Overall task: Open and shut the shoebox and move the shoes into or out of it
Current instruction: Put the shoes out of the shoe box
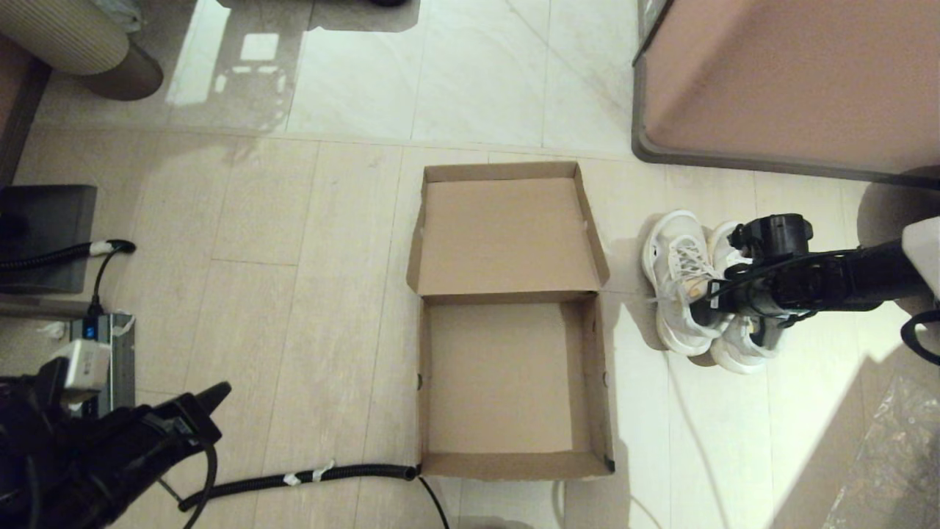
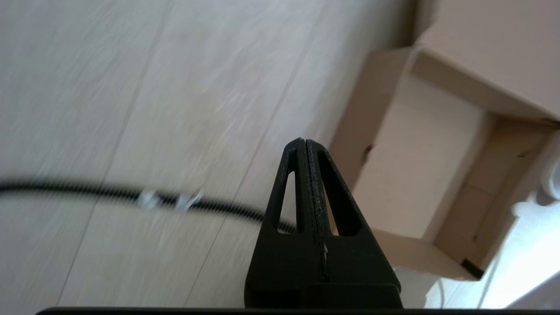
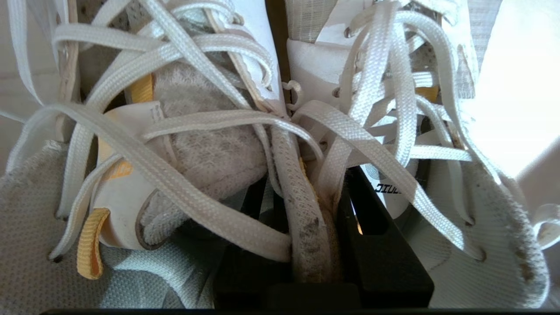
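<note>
Floor (image 1: 308,242) of pale tiles carries the open shoebox (image 1: 507,382) mid-frame, right hand (image 3: 315,245) clamped on the shoes (image 1: 698,294), left hand (image 2: 306,144) closed, empty.

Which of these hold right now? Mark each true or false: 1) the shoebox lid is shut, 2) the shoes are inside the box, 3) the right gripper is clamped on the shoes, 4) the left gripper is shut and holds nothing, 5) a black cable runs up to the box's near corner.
1) False. The shoebox stands open, its flap lid folded back flat on the floor.
2) False. The shoes sit on the floor to the robot's right of the box, whose inside is bare.
3) True. The right gripper pinches the two shoes' inner collars together.
4) True. The left gripper is closed, empty, low at the robot's left.
5) True. The black cable ends at that corner.
</note>
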You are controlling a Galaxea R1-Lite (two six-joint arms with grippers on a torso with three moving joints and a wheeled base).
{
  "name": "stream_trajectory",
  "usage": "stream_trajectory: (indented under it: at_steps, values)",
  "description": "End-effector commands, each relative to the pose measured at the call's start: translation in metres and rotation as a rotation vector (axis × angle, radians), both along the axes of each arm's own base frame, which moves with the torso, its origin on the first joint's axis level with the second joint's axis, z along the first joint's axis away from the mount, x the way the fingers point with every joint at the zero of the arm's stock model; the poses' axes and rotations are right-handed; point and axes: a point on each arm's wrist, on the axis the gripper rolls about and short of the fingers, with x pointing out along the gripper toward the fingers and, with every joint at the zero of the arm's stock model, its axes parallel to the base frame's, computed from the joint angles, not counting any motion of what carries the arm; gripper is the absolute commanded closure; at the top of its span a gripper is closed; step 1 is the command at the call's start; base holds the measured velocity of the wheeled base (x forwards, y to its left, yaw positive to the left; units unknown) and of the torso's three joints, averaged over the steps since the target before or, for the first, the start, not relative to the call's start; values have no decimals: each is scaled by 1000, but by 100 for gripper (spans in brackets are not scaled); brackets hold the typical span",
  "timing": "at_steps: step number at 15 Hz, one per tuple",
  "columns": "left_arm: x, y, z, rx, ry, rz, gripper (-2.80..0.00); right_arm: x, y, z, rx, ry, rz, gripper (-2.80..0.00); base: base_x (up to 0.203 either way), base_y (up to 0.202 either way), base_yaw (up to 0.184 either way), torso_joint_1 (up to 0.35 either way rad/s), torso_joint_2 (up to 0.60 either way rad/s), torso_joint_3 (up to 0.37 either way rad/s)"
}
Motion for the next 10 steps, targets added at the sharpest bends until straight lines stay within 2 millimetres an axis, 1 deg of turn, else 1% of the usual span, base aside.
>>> stream_trajectory:
  at_steps: [1, 2, 3, 5, 8, 10]
  values:
    - [-12, 1, -1, -17, -2, 33, 0, 28, -3, -42, 0, 47, 0, 0, 0, 0, 0, 0, 0, 0]
    - [-12, 1, -1, -19, -5, 31, 0, 33, -4, -48, -3, 50, -2, -280, 0, 0, 0, 0, 0, 0]
    - [-11, 1, 1, -17, -13, 29, 0, 35, -5, -50, -9, 54, 2, -280, 0, 0, 0, 0, 0, 0]
    - [-8, 1, 5, -16, -36, 30, 0, 33, -4, -44, -18, 45, 10, -280, 0, 0, 0, 0, 0, 0]
    - [-10, 1, 7, -11, -54, 29, 0, 19, -3, -6, -24, -4, 9, -280, 0, 0, 0, 0, 0, 0]
    - [-12, 1, 9, -15, -66, 28, 0, 1, -1, 22, -22, -7, 10, -280, 0, 0, 0, 0, 0, 0]
